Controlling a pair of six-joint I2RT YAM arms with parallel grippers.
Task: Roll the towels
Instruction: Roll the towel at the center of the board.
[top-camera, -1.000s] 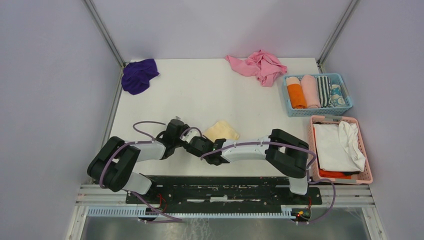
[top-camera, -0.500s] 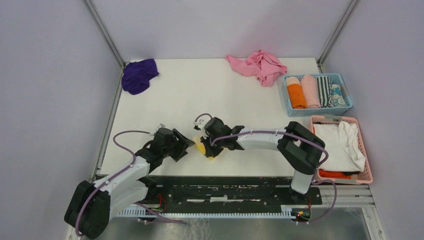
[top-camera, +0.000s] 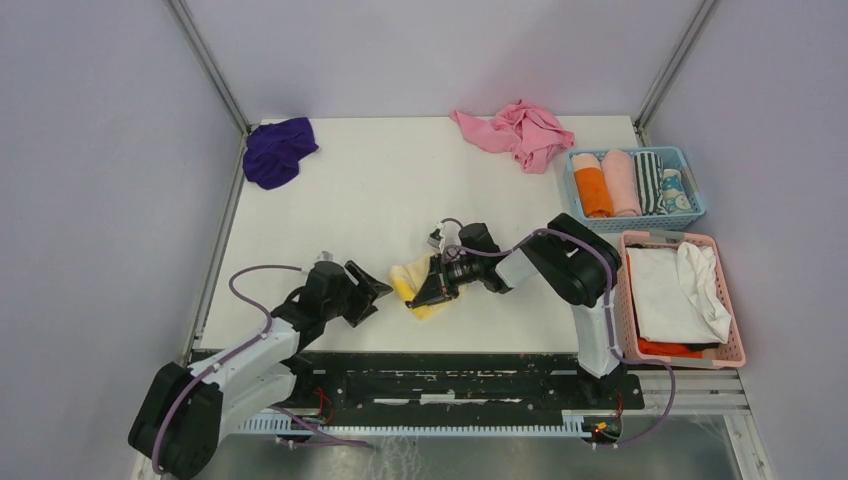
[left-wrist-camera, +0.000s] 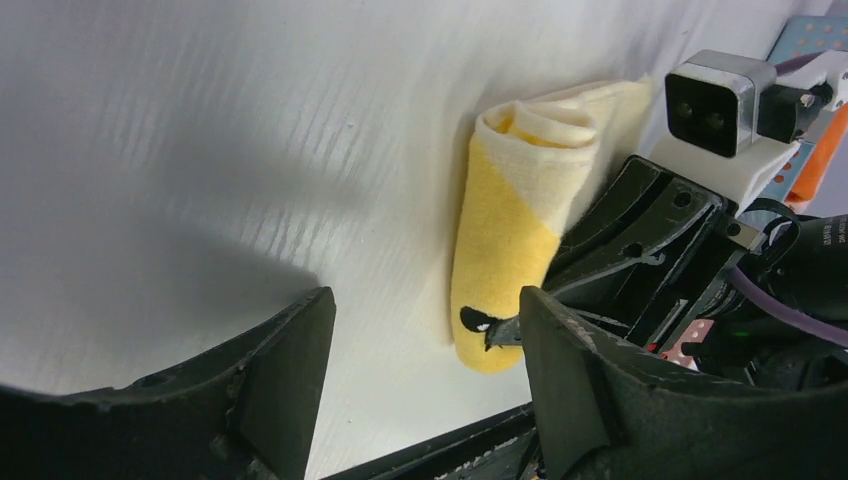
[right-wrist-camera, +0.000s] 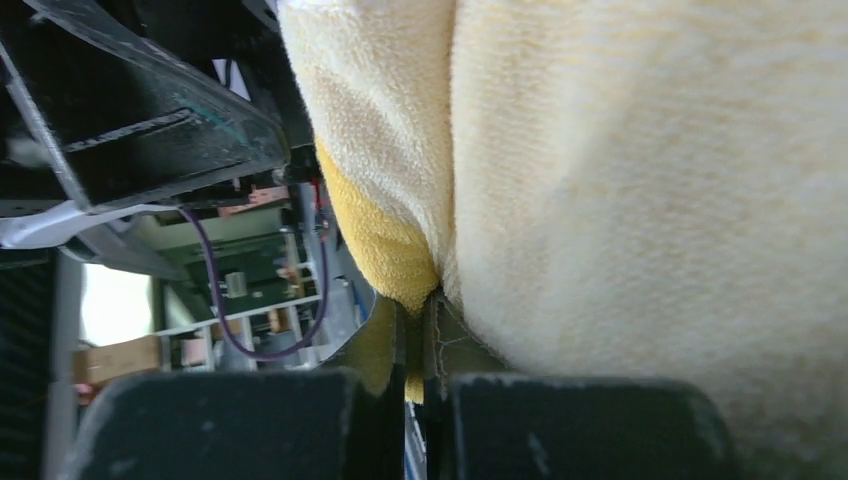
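The white counter carries everything, and the work sits at lower centre of the overhead frame. My left hand waits just left of the roll with jaws apart, gripping nothing (standing clear, I judge). My right hand is clamped on the rolled yellow towel, pinching its end, probably so the roll cannot unwind.

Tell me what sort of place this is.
Probably a robot test cell or lab booth, not a home: plain walls framed by metal posts, a white table, and a left arm and right arm bolted to a rail at its near edge.
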